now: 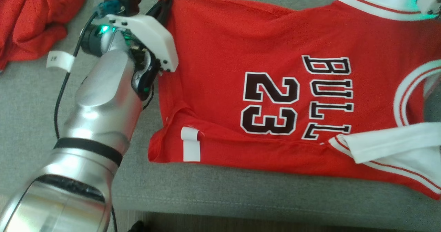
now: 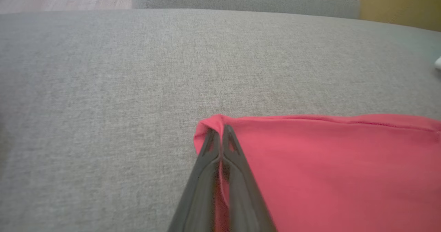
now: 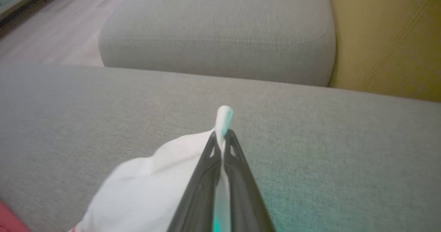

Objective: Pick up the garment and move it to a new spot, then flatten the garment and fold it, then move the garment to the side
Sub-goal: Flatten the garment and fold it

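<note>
Red jersey lay spread on the grey cushion, fingers of the left gripper clamped on its hem corner, those of the right gripper on its white sleeve, probably to stretch it flat.

Two garments: jersey, heap. Two hands: left hand, right hand.

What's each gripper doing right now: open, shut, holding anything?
Left gripper: closed, pinching a red bottom corner of the jersey.
Right gripper: closed, pinching the jersey's white sleeve.
</note>
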Robot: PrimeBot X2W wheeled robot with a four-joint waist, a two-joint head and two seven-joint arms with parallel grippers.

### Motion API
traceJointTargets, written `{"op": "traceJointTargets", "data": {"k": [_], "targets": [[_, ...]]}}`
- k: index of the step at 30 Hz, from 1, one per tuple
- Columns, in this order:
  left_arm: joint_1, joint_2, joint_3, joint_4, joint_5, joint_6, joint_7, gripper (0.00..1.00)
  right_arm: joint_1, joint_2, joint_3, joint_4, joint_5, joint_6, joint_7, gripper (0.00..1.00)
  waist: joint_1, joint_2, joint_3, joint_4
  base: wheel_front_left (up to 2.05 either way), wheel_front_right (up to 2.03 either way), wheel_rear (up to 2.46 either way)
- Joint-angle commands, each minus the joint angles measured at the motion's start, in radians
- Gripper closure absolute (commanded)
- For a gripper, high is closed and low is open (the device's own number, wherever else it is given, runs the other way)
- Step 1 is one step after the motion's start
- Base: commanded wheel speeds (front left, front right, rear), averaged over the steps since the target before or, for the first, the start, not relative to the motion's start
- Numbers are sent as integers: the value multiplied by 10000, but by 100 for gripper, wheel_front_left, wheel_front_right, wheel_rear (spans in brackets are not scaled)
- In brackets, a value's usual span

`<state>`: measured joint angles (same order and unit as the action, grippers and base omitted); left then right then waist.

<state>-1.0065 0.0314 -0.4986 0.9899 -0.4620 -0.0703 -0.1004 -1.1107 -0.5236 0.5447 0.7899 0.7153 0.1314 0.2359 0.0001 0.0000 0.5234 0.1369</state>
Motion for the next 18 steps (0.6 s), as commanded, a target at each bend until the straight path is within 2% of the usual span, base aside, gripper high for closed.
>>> {"op": "traceJointTargets", "data": {"k": [1,9,13,18], "targets": [[70,517,247,-123,-94,42,-97,100,384,-241,91,-525,203,-7,-395,100,-1,0,-257,-170,0,0,0],[661,1118,368,-702,-210,138,-375,100,1669,-959,367,-2229,922,-7,-2329,100,-1,0,-1214,-584,0,0,0],[1107,1336,408,-1182,-297,168,-380,100,2438,-1162,342,-2899,1090,-7,-2809,100,-1,0,-1575,-737,0,0,0],[2407,1683,698,-2334,-762,222,-387,100,4270,-1317,185,-4065,1312,-7,-3303,100,-1,0,-2136,-1081,0,0,0]]}}
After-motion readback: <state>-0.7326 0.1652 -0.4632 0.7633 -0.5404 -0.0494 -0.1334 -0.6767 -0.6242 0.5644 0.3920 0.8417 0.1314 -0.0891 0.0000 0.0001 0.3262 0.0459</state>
